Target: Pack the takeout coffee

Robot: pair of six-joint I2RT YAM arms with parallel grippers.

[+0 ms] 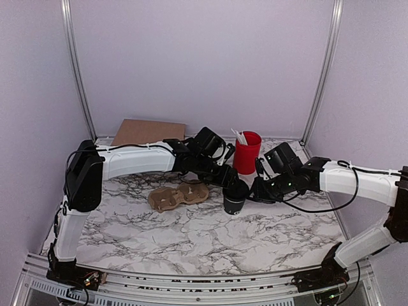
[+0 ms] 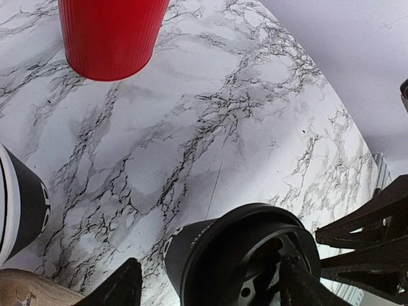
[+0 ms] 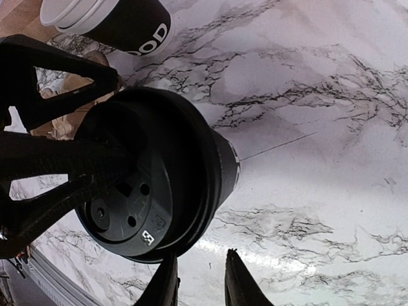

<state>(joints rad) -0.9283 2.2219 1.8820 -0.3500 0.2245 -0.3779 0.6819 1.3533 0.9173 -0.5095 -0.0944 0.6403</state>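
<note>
Looking down from the top camera, I see the takeout coffee [image 1: 234, 203] upright near the middle of the marble table [image 1: 287, 233]. It stands just right of the pulp carrier [image 1: 178, 196] and on the near-edge side of the red cup [image 1: 247, 153]. The left gripper [image 1: 233, 183] hangs right over its lid, and the right gripper [image 1: 256, 190] sits just beside it.

On the left wrist view, the left gripper is spread. One finger [image 2: 121, 287] is clear of the cup wall with marble showing between, the other reaches over the lid, and nothing is pinched. A stack of lidless cups [image 2: 22, 204] stands at the side.

On the right wrist view, the right gripper's fingers [image 3: 239, 284] are parted a little over bare marble, holding nothing, just short of the cup.

I judge the step is taking hold. I'd sink the left fingers below the lid rim, close evenly on the wall and hold the right arm clear. Then I'd lift straight up before crossing to a carrier well.
</note>
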